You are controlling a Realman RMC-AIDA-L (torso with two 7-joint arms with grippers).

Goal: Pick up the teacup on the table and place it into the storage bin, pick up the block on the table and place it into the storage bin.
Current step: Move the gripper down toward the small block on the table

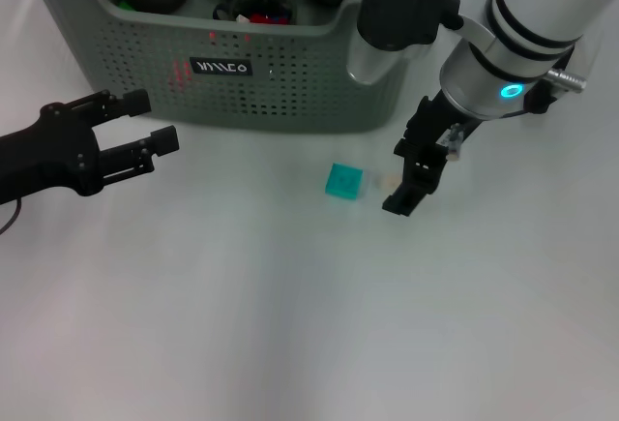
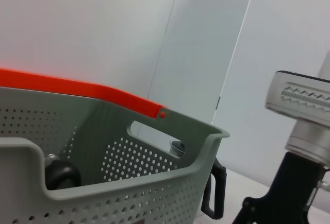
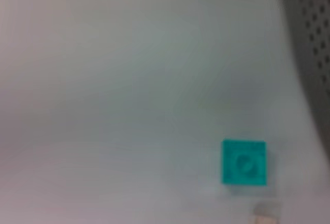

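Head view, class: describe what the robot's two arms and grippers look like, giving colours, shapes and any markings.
The left gripper is matt black with two blocky, square-tipped fingers on a black arm, and a thin dark cable shows at the picture's edge. The right gripper is also black and angular, on a white and silver cylindrical arm with black ring bands and a glowing cyan light ring.

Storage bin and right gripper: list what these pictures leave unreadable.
- storage bin contents: the head view's top edge cuts off the dark rounded items, so no teacup can be confirmed.
- right gripper: seen end-on in the head view beside the block; finger gap unreadable, and its wrist view shows no fingers.
- left gripper: open, parked apart at the bin's front.
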